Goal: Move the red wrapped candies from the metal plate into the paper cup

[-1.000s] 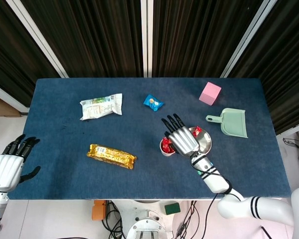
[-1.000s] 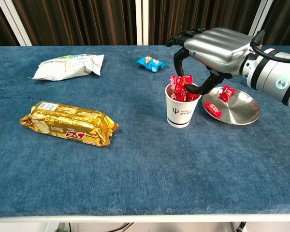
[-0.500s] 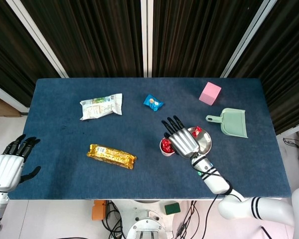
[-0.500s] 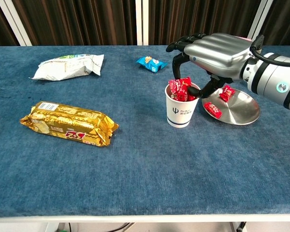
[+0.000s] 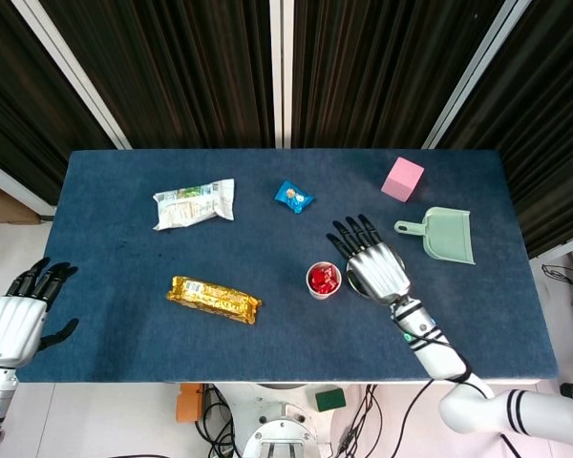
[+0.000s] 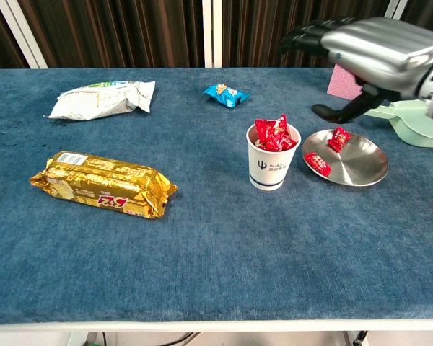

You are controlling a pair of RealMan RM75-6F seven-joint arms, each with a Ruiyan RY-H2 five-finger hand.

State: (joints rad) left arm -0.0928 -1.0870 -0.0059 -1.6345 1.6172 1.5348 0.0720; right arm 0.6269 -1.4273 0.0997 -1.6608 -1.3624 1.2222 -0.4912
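The right hand (image 6: pixel 379 54) hangs above the metal plate (image 6: pixel 364 171), fingers spread and thumb angled down, with nothing in its grasp; in the head view it covers most of the plate. Under it lie two red candies (image 6: pixel 317 163), one toward the near rim and one (image 6: pixel 338 138) toward the far rim, apart from each other. Just beside the plate, on the side toward the table's middle, stands the paper cup (image 6: pixel 273 167), upright and already heaped with red wrappers above its lip.

The candies look light and small, wrapped in crinkly, probably slick film with twisted ends (the kind that skates on polished metal). A pinch across the fat middle of the wrapper, thumb against a fingertip, seems the safest hold; the shallow plate could slide or tip if pressed at its rim.

Further out, a pink block (image 5: pixel 402 178) and a green dustpan (image 5: pixel 445 235) sit toward the far right corner, a blue sweet (image 5: pixel 293 197) near the far edge, a white packet (image 5: pixel 195 203) and a gold bar (image 5: pixel 213 299) on the left half.

The left hand (image 5: pixel 15 320) idles off the table's near left corner, fingers apart, empty.
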